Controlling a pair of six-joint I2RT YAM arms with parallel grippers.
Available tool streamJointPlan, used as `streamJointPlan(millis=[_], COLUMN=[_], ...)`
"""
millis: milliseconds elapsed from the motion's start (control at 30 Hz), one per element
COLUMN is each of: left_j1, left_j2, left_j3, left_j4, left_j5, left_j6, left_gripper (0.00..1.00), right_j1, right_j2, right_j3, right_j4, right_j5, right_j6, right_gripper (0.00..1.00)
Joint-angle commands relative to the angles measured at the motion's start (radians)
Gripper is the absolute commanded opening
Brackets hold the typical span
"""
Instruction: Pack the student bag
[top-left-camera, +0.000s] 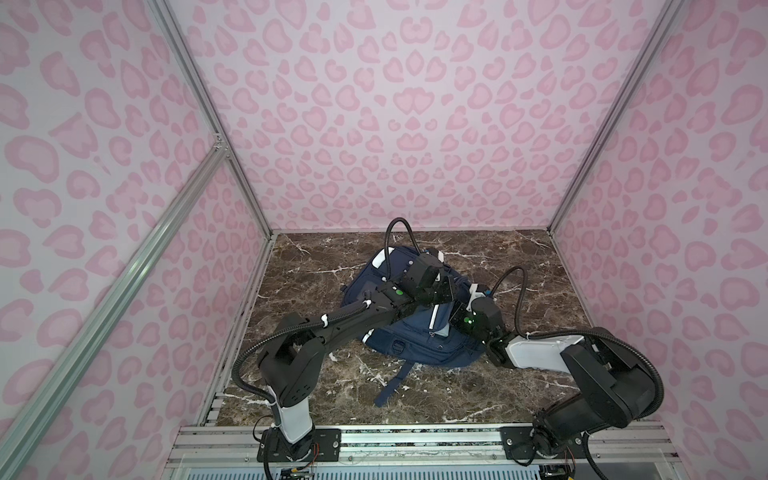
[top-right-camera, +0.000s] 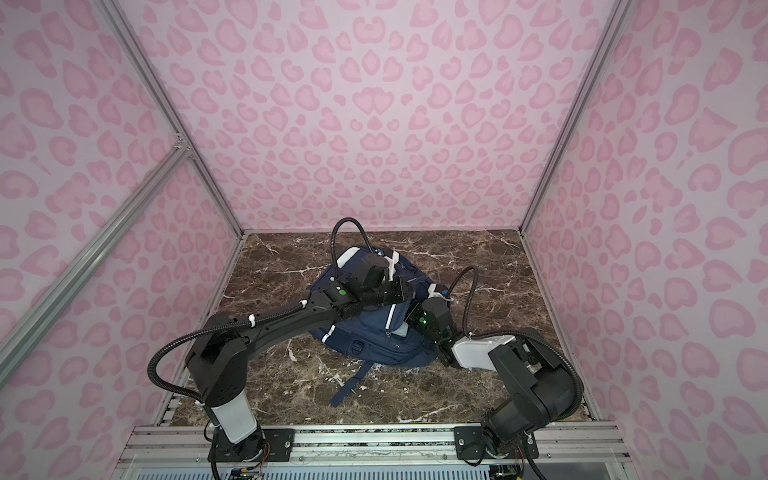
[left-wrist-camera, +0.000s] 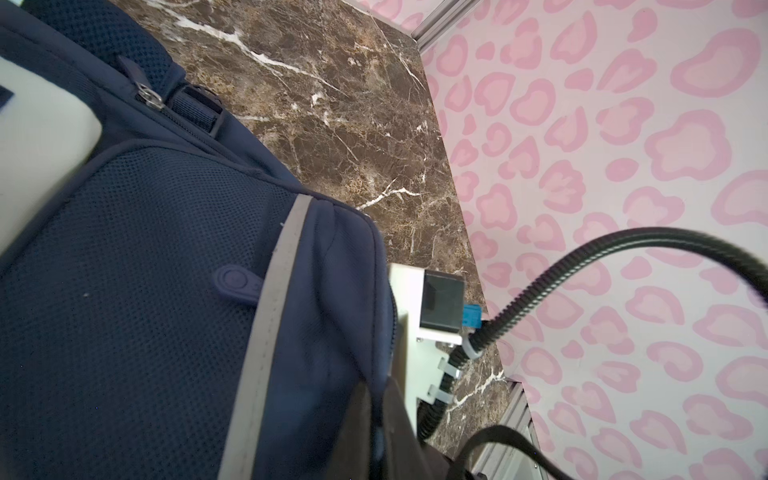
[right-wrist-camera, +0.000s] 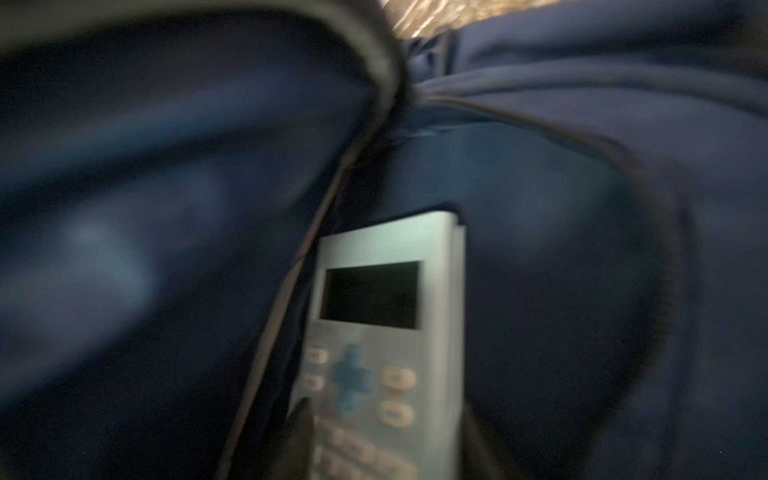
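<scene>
Lying in the middle of the brown stone table (top-left-camera: 316, 257), the blue bag (top-left-camera: 415, 345) looks flat and a bit lumpy in both top views (top-right-camera: 374, 349). One strap (top-left-camera: 395, 382) trails off the bag toward 7 o'clock. A white patch (top-left-camera: 379, 261) shows at the bag's 11 o'clock corner. A white stripe (top-left-camera: 434, 318) runs down near its middle.

The left arm (top-left-camera: 353, 320) comes in from 7 o'clock and reaches over the bag. The left pincer (top-left-camera: 448, 291) sits over the bag, a little toward 2 o'clock from the bag's middle. In the left wrist view the left pincer (left-wrist-camera: 378, 415) is pressed together on the edge of the bag. A fold of blue cloth is pinched between its dark fingers (left-wrist-camera: 357, 419). A grey stripe (left-wrist-camera: 274, 311) runs along the bag next to that fold.

The right arm (top-left-camera: 540, 349) comes in from 4 o'clock. The right pincer (top-left-camera: 455, 322) pokes into the bag at the bag's 4 o'clock side.

The right wrist view is blurry, with dark blue cloth all around. A pale green calculator (right-wrist-camera: 386, 332) with a dark screen and a blue cross button lies inside the bag's opening. The right pincer (right-wrist-camera: 386, 449) has a dark finger (right-wrist-camera: 301, 419) on each side of the calculator's near end. I cannot tell whether it is squeezing the calculator or standing apart from it.
</scene>
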Motion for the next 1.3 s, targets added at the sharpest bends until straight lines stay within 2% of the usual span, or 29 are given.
streamJointPlan(millis=[0,167,267,400,633,833,933,1033,1167,1200,1233,1267], left_j1=[0.000,0.001,0.001,0.000,0.000,0.001,0.003,0.005,0.005,0.005,0.005,0.005], left_j2=[0.000,0.004,0.004,-0.013,-0.031,-0.106,-0.180,-0.268,-0.381,-0.411,-0.437,-0.460], left_j3=[0.006,0.011,0.012,-0.007,-0.027,-0.111,-0.176,-0.261,-0.403,-0.441,-0.483,-0.528], left_j4=[0.111,0.105,0.104,0.123,0.131,0.105,0.057,0.020,-0.020,-0.029,-0.017,0.004], left_j5=[0.024,0.011,0.012,0.014,0.027,-0.007,-0.051,-0.091,-0.125,-0.131,-0.130,-0.124], left_j6=[0.005,0.011,0.012,0.015,0.008,0.028,0.058,0.076,0.075,0.067,0.049,0.034], left_gripper=[0.08,0.08,0.10,0.15,0.16,0.16,0.18,0.22,0.35,0.49,0.55,0.57], right_j1=[0.001,0.001,0.000,0.001,0.015,0.011,0.011,0.014,0.022,0.027,0.038,0.056], right_j2=[-0.062,-0.211,-0.251,-0.239,-0.142,-0.156,-0.273,-0.394,-0.541,-0.581,-0.621,-0.651], right_j3=[0.016,0.015,0.014,-0.015,0.015,-0.050,-0.066,-0.075,-0.118,-0.129,-0.140,-0.145], right_j4=[-0.276,-0.464,-0.527,-0.438,-0.255,-0.169,-0.327,-0.487,-0.626,-0.656,-0.686,-0.711], right_j5=[-0.042,-0.001,-0.001,-0.051,-0.155,-0.208,-0.139,-0.094,-0.075,-0.069,-0.056,-0.033], right_j6=[-0.158,-0.232,-0.265,-0.260,-0.280,-0.249,-0.290,-0.334,-0.334,-0.330,-0.327,-0.327], right_gripper=[0.69,0.68,0.60,0.41,0.16,0.15,0.17,0.30,0.32,0.31,0.31,0.31])
